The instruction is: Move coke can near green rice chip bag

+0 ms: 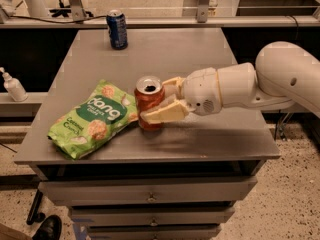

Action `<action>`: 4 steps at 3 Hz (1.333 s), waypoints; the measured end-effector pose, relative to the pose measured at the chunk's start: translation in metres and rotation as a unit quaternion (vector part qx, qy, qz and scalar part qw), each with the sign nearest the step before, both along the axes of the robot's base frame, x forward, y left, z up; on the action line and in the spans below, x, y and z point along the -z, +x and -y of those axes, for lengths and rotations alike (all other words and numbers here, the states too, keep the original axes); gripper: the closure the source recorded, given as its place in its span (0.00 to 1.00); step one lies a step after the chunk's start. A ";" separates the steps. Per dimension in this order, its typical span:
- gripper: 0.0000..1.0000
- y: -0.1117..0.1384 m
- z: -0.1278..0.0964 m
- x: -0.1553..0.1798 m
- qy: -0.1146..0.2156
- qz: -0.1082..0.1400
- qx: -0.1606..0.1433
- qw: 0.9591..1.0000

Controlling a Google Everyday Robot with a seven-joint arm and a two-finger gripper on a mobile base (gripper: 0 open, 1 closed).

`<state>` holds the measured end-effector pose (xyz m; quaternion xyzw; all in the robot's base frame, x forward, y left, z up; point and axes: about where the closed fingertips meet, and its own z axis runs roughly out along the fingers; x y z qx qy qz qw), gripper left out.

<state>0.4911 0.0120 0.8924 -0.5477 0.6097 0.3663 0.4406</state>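
The coke can (148, 100) is red-orange with a silver top and stands upright on the grey table (165, 59), right next to the right edge of the green rice chip bag (95, 118). The bag lies flat at the table's front left. My gripper (161, 100) reaches in from the right on a white arm, and its cream fingers (165, 113) are shut on the can, one in front of it and one behind. The can's base sits at or just above the tabletop.
A dark blue can (117, 29) stands at the table's far left edge. A white pump bottle (13, 85) sits on a lower shelf to the left. Drawers (150, 196) lie under the table's front edge.
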 end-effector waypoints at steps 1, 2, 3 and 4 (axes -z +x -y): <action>1.00 -0.009 -0.002 0.012 -0.004 0.000 -0.009 1.000; 0.83 -0.015 -0.003 0.020 -0.009 -0.004 -0.015 1.000; 0.59 -0.018 -0.004 0.026 -0.011 -0.008 -0.019 1.000; 0.36 -0.020 -0.004 0.027 -0.012 -0.010 -0.021 1.000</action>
